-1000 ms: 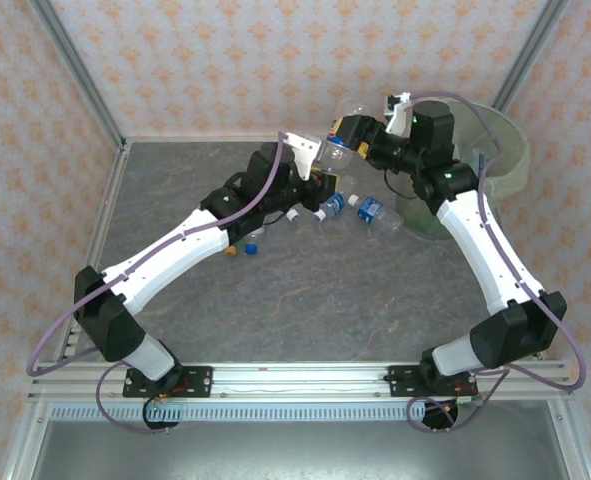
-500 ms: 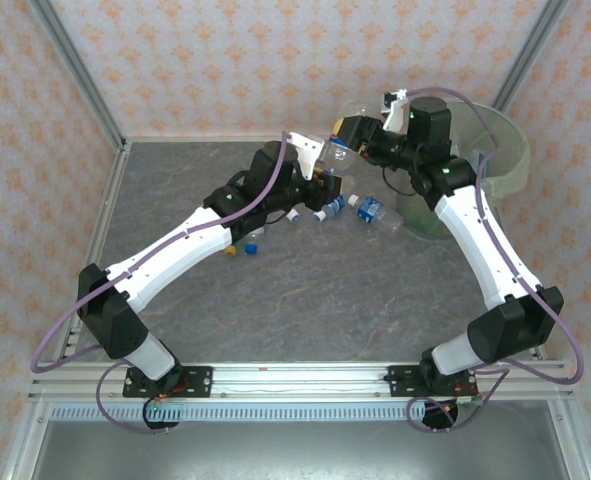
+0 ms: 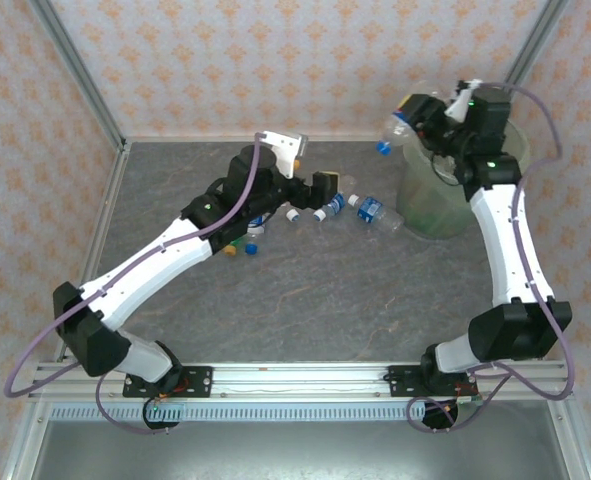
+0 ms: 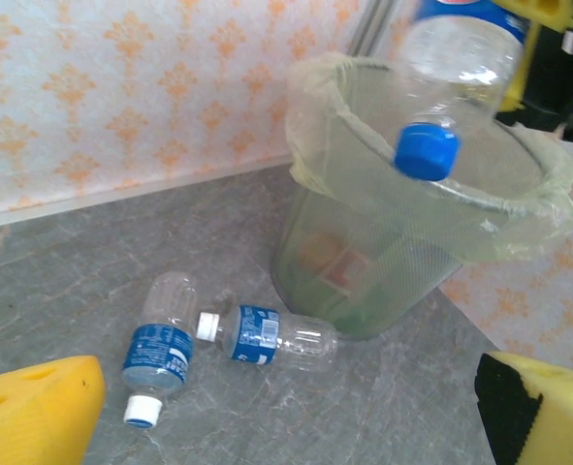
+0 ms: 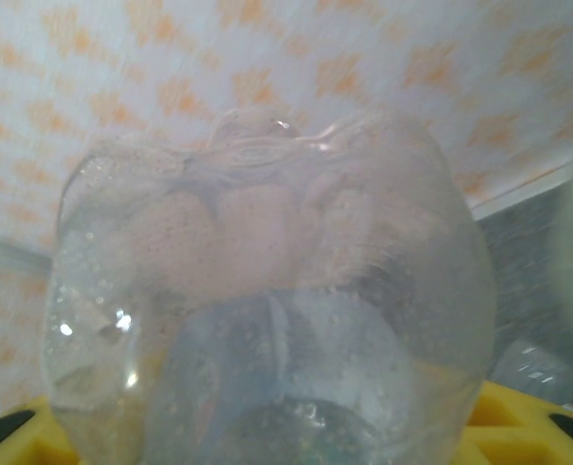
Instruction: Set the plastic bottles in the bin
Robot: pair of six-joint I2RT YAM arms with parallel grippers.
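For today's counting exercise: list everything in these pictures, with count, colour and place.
held bottle: one, clear, blue cap, cap down at the bin's rim.
lying bottles: two, clear, blue labels, white caps, on the table beside the bin.
part-hidden bottles: count unclear, by the left arm.
bin: one, pale green, lined, table's back right.
table: one, grey.
walls: cream, orange pattern.
left tool: open, yellow pads, above the table.
right tool: shut on the held bottle.
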